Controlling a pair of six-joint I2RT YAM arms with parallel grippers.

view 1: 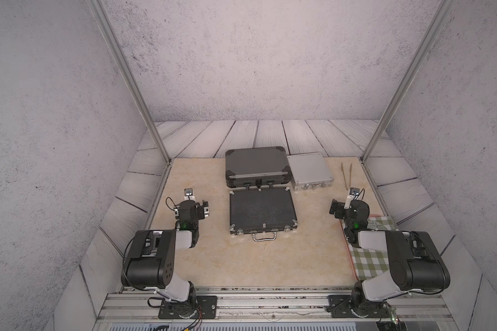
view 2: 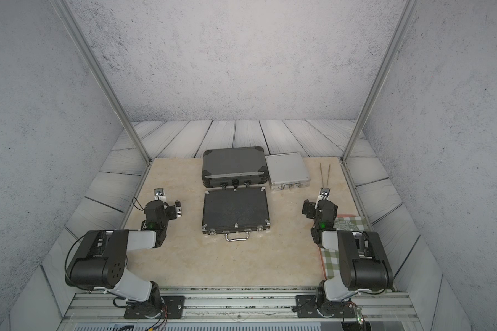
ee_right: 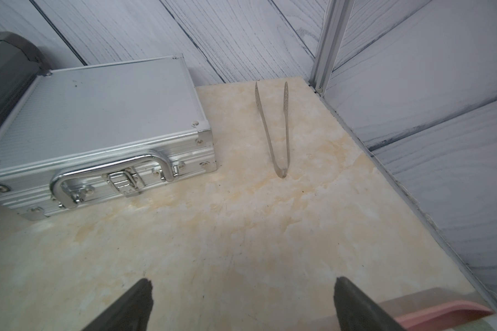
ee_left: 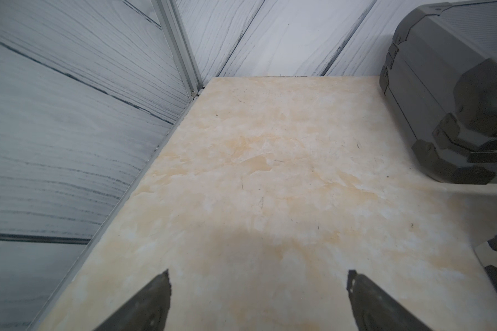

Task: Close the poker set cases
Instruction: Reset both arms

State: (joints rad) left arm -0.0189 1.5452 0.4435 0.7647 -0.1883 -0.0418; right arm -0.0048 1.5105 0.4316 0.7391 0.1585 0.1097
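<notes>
Dark-grey ribbed case (view 1: 256, 164): one, the largest of three cases. It lies at the far middle of the tabletop (view 1: 241, 258) with its lid down. A corner of it shows in the left wrist view (ee_left: 456, 100).
Silver aluminium case (view 1: 309, 169): one, just beside the dark-grey ribbed case on its right, lid down (ee_right: 98, 114).
Flat black case (view 1: 261, 209): one, directly in front of the dark-grey ribbed case, lid down. Its metal handle (view 1: 264, 236) points toward the robot.
Tongs (view 1: 346, 174): one pair, far right, apart from the silver aluminium case.
Checked cloth (view 1: 367, 260): one, under the right arm.
Left gripper (ee_left: 258, 279): one, jaws spread wide and empty, over bare tabletop to the left of the flat black case.
Right gripper (ee_right: 241, 282): one, jaws spread wide and empty, to the right of the flat black case.
</notes>
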